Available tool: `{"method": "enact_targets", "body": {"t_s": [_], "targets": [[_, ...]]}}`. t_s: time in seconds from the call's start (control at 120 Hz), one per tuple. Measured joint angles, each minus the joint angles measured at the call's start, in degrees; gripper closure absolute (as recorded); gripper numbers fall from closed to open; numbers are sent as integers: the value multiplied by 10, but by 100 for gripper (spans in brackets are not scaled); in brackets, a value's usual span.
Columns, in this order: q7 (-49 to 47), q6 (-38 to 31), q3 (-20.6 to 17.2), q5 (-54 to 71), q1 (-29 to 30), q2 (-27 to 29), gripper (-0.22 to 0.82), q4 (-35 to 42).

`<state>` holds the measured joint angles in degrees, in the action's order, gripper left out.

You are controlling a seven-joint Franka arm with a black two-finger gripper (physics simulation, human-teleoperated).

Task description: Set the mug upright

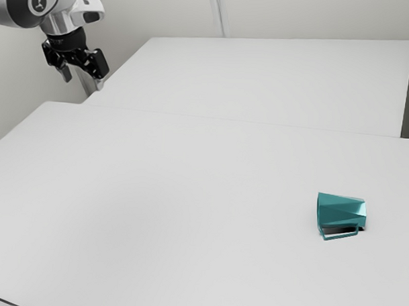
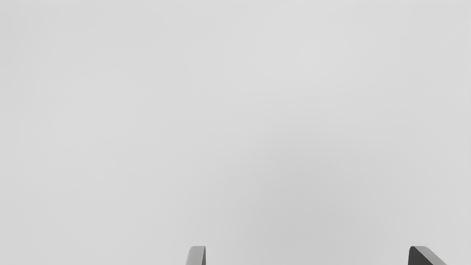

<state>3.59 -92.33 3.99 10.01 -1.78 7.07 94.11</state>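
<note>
the mug [image 1: 341,213] lies on its side on the bench [image 1: 189,193], well apart from the pincer [image 1: 83,81]. from the pincer it lies toward the exterior view's right and nearer that view's camera, so the coming move is, i judge, a long reach outward with a sideways swing toward that camera, then down.

the mug's long axis runs roughly across the exterior view, left to right, more or less along the arm's line of reach. its handle [image 1: 340,237] is on the side facing that camera, low by the bench top. the broader end seems to point toward the exterior view's left; which end is the mouth i cannot tell for sure.

the pincer hangs above the bench with its fingers [image 2: 197,256] spread wide apart and nothing between them. with one arm there is no choice of hand. i would set the fingers across the mug's body, then tip that long axis up to vertical, base down. the risk is closing on the handle or nudging the body so that it rolls.
</note>
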Motion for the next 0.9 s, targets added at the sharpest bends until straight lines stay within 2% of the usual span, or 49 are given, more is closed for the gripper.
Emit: {"method": "enact_targets", "body": {"t_s": [0.283, 0.417, 0.692, 0.833, 0.9], "targets": [[25, -20, -2, -15, -3, -15, 0, 14], [33, -56, -2, -53, -14, -31, 0, 46], [42, -108, -8, -197, -36, -78, 0, 88], [30, -138, -10, -279, -54, -93, 0, 134], [18, -148, -21, -303, -58, -98, 0, 142]]}}
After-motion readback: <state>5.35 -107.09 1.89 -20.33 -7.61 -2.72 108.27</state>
